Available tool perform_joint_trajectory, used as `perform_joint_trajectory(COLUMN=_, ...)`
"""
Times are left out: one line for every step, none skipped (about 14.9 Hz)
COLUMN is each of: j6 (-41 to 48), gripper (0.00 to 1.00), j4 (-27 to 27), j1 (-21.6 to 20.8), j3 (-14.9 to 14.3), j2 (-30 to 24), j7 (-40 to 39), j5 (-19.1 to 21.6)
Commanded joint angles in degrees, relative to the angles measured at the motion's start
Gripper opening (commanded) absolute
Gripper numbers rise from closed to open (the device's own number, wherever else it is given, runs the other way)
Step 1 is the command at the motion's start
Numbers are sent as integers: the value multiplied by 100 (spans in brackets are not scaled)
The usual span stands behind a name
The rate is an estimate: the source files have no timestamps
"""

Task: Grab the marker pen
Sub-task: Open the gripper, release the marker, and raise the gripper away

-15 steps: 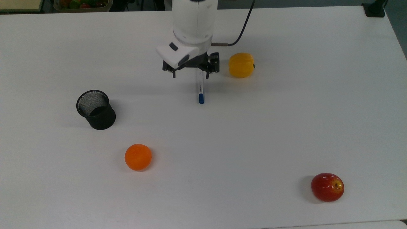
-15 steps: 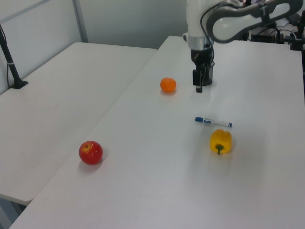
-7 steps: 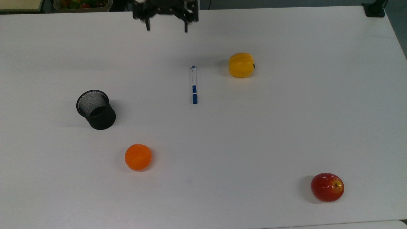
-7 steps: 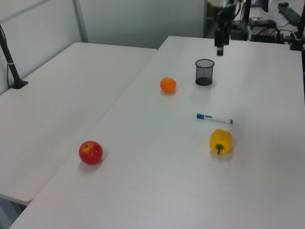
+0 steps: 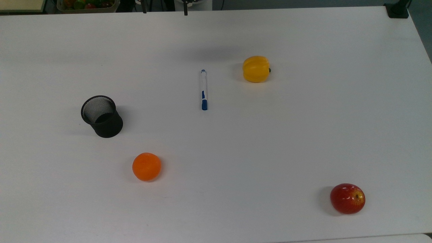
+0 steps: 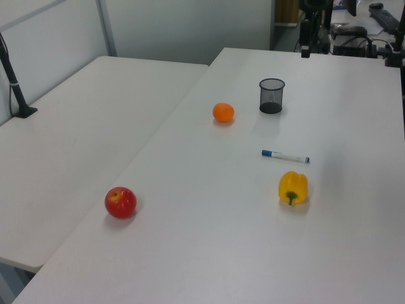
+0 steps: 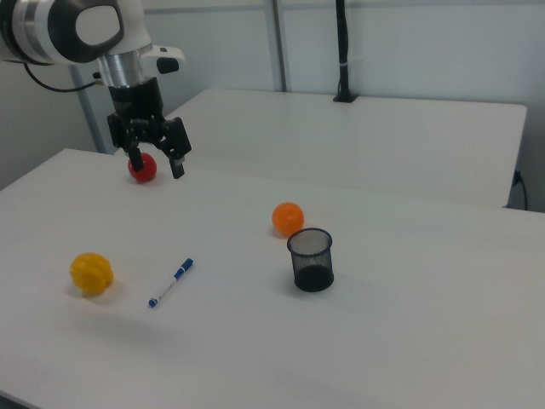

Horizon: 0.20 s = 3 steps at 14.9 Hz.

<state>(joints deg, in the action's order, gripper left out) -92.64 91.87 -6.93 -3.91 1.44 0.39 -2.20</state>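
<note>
Marker pen flat on the white worktop, untouched. White barrel, blue cap toward the bottom in the top view, small blue tip at the far end. In the top view, placed just to the left of the yellow pepper, apart from it; in the left view, just above the pepper; in the right view, to the pepper's right.

Pincer raised well above the worktop in the right view, fingers spread wide, nothing between them. Hanging from the white arm, well apart from the pen. In the top view, two dark fingertips poking in at the upper edge.

Black mesh cup upright, well to the left of the pen in the top view, empty as far as visible. Orange below the cup, near it. Red apple far off toward the lower right corner in the top view. In the right view, apple partly hidden behind the pincer. Second pale worktop alongside in the left view.
</note>
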Motion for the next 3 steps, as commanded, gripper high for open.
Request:
perform_joint_trajectory(j6=35, gripper=100, j4=182, j1=-19, j3=-31, j2=-171, j7=-127, j5=-9)
perform_joint_trajectory(j6=87, gripper=100, j4=174, j1=-19, j3=-31, j2=-171, j7=-127, j5=-9)
perform_joint_trajectory(j6=123, gripper=100, j4=174, j1=-27, j3=-31, j2=-171, j7=-127, j5=-9)
